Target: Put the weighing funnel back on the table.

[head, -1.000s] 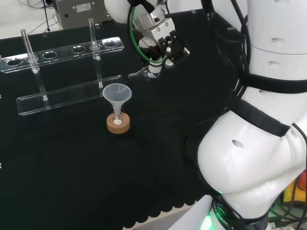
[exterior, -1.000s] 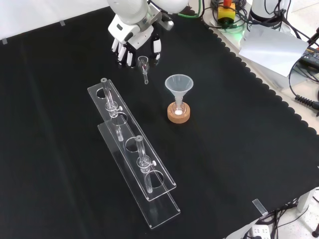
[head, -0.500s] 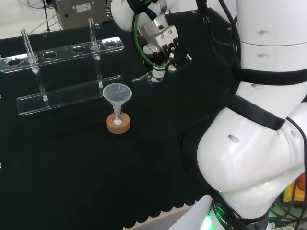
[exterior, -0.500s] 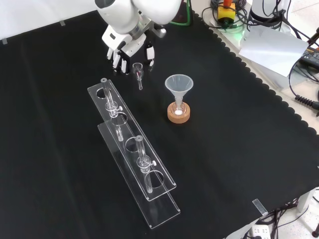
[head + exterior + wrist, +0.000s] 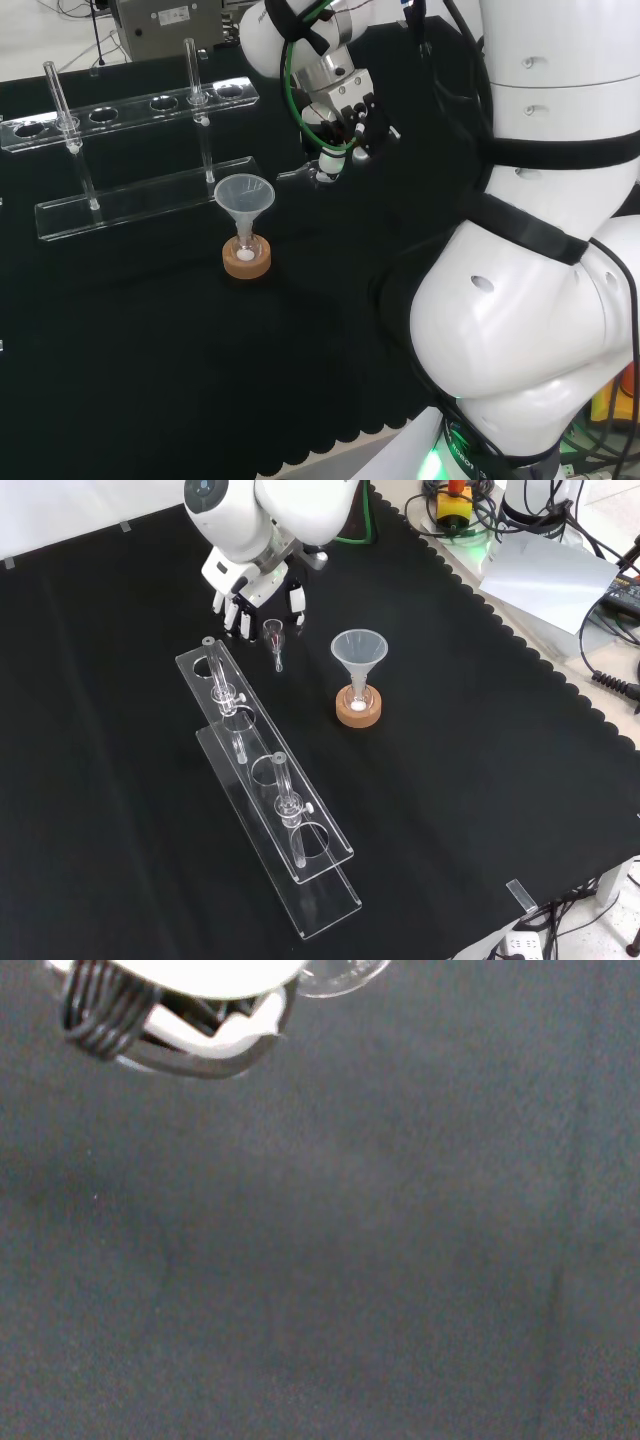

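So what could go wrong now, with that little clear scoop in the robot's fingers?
The weighing funnel is pinched by the hand close to the cloth; released early, it may drop and roll. The clear rack stands right beside it, so a sideways drift might knock it.

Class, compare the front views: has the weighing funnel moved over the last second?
Yes. In the hand, the weighing funnel has come lower and slightly left in the front view, nearer the far end of the clear rack; the funnel stands unmoved.
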You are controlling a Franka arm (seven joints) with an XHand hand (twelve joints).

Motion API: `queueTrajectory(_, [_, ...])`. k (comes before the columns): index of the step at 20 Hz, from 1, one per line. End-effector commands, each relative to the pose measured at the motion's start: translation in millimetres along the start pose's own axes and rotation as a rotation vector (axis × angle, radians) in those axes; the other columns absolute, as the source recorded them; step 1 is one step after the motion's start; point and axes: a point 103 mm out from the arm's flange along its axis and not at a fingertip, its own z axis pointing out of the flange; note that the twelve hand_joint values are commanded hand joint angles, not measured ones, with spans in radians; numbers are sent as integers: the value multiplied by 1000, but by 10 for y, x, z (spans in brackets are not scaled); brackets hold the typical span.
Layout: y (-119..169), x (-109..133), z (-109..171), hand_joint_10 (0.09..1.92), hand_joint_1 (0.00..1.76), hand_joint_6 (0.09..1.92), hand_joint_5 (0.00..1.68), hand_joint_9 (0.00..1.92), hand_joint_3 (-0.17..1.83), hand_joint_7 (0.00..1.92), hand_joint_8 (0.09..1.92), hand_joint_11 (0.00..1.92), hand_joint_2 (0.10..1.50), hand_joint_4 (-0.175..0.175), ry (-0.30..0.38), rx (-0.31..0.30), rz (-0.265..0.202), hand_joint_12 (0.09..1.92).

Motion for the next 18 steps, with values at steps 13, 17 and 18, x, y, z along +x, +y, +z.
queueTrajectory(13, [247, 183, 303, 404, 1093, 999, 1135, 927, 841, 626, 612, 655, 629, 175, 2, 18, -32, 1180])
queueTrajectory(17, [266, 222, 309, 403, 1093, 999, 1135, 927, 840, 625, 613, 656, 630, 175, -4, 23, -31, 1180])
queueTrajectory(18, [271, 227, 314, 403, 1093, 999, 1135, 927, 840, 625, 613, 656, 630, 175, -2, 24, -33, 1180])
